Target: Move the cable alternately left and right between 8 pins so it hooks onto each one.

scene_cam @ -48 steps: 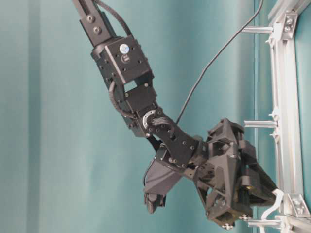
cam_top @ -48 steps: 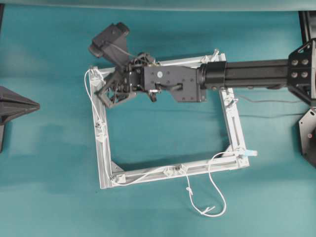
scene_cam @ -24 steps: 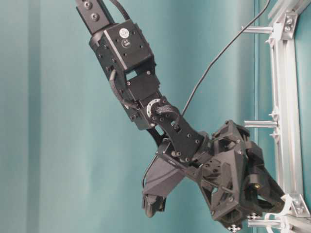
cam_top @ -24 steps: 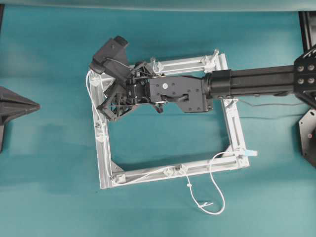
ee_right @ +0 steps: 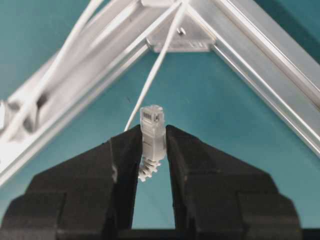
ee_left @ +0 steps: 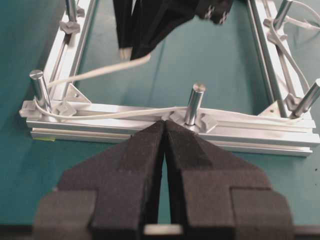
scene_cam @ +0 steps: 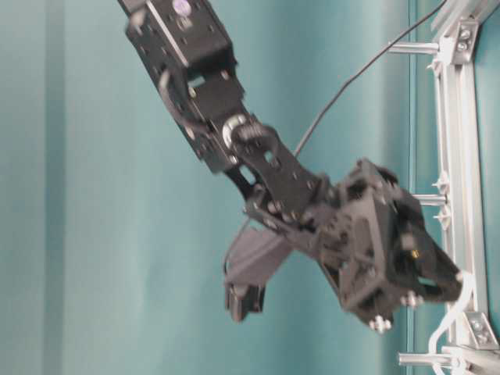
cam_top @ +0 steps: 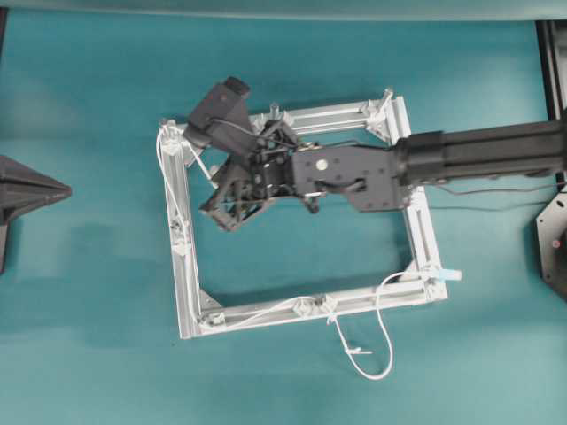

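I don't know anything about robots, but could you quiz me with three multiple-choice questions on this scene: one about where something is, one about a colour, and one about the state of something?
1. Where is the plug at the free end of the cable?
A. Lying on the cloth outside the frame
B. Between the fingers of the right gripper
C. Slotted into a corner of the frame

2. What colour is the cloth under the frame?
A. Teal
B. Red
C. Grey

3. How are the left gripper's fingers set?
A. Spread wide
B. Closed on a pin
C. Pressed together, holding nothing

Answers: 1 B, the right wrist view shows the clear plug pinched between the black fingers. 2 A, every view shows teal fabric. 3 C, the left wrist view shows the pads meeting, with the nearest pin standing beyond them.
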